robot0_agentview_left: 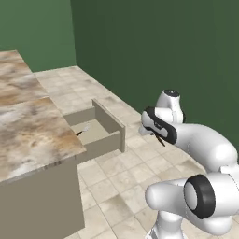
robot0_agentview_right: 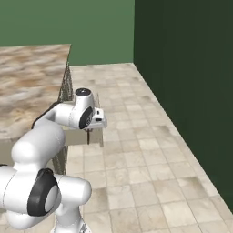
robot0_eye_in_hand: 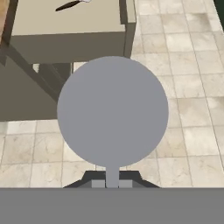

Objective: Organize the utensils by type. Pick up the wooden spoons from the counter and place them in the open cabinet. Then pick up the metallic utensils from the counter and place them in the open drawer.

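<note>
My gripper point(robot0_eye_in_hand: 112, 183) is shut on a metallic utensil whose round grey head point(robot0_eye_in_hand: 113, 111) stands close before the hand camera. In the left base view the gripper point(robot0_agentview_left: 158, 137) hangs over the floor just right of the open drawer point(robot0_agentview_left: 110, 122), with the dark handle point(robot0_agentview_left: 161, 140) poking out below it. A second metallic utensil point(robot0_eye_in_hand: 72, 4) with a dark handle and small silvery head lies inside the drawer point(robot0_eye_in_hand: 65, 24), also seen as the utensil point(robot0_agentview_left: 81, 132) near the drawer's back. The marbled counter point(robot0_agentview_left: 28, 126) runs to the left. From the right side, the gripper point(robot0_agentview_right: 89, 130) points down beside the counter point(robot0_agentview_right: 27, 82).
Beige tiled floor point(robot0_agentview_left: 116, 182) spreads under and around the drawer. Dark green walls point(robot0_agentview_left: 154, 46) close the room behind and to the right. The drawer's front panel point(robot0_agentview_left: 108, 116) juts out toward my arm. Beige cabinet fronts point(robot0_agentview_left: 42, 205) sit below the counter.
</note>
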Motion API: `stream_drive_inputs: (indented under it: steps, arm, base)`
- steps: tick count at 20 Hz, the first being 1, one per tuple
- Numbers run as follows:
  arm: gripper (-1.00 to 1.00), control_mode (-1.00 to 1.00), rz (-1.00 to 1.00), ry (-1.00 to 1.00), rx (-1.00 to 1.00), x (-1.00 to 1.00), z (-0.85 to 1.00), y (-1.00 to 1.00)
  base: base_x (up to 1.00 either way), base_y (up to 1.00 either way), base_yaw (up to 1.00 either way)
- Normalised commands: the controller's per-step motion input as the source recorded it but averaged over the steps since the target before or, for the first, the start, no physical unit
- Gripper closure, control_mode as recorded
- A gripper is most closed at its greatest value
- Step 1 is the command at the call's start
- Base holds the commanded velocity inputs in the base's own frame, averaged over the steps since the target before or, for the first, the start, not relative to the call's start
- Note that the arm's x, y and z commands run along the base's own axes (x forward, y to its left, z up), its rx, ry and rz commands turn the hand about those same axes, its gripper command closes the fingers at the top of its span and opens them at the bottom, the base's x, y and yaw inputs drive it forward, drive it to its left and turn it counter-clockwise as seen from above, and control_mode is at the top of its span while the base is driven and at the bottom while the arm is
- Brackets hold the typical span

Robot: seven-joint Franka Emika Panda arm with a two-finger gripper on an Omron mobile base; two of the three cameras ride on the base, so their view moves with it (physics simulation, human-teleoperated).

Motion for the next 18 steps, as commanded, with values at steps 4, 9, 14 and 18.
stream_drive_inputs:
  steps: [4,9,14,18]
  arm:
    - [1.00,1.00,0.00,0.00,0.00,0.00,0.00,0.00]
    - [1.00,1.00,0.00,0.00,0.00,0.00,0.00,0.00]
    - [1.00,1.00,0.00,0.00,0.00,0.00,0.00,0.00]
    - [1.00,1.00,0.00,0.00,0.00,0.00,0.00,0.00]
  base:
    - [0.25,-0.52,0.26]
    - [0.36,-0.55,0.23]
    - [0.76,-0.35,0.26]
    - [0.69,-0.08,0.26]
